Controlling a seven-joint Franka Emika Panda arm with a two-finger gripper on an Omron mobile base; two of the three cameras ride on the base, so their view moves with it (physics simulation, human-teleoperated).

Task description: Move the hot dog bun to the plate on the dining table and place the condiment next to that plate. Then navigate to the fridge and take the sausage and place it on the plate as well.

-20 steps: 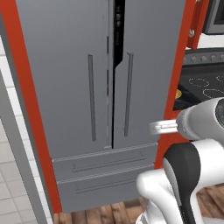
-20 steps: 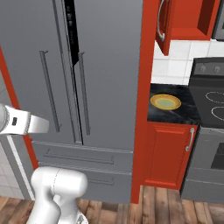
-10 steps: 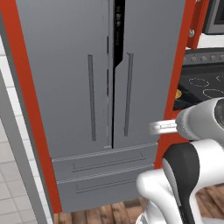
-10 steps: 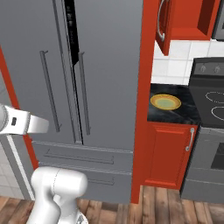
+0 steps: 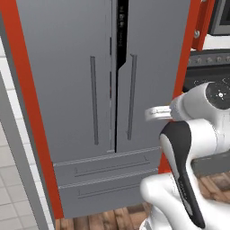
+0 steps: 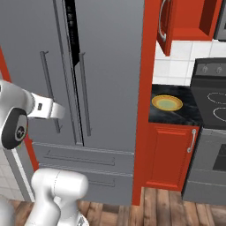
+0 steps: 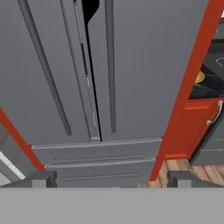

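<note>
Fridge point(image 5: 81, 90): tall French-door unit, matte dark grey, flat smooth panels, set in a red surround. 2 long vertical bar handles flank the centre seam; 2 shallow drawers with recessed pulls sit below. Both doors are shut, with a black control panel at the top of the seam, so the interior is hidden. The sausage presumably lies inside; it cannot be seen behind the closed doors.

Pincer point(image 7: 109, 178): 2 small dark fingertips point(image 7: 41, 178), spread wide, nothing between them. It hangs well short of the fridge doors, aimed at the lower seam and drawers, which suits an approach to a handle or the door edge before any reach inside.

Arm: white glossy shells with dark joints, elbow raised in front of the fridge.

Plate point(image 6: 167, 103): round, shallow, yellow with an olive-green centre, resting on a black veined tabletop point(image 6: 176, 115) over a red cabinet, to the right of the fridge and beside a dark stove point(image 6: 212, 101). Nothing on it can be made out at this size.

Floor: brown wood planks.

Judged stage: base parked at the fridge, door to be opened next.
</note>
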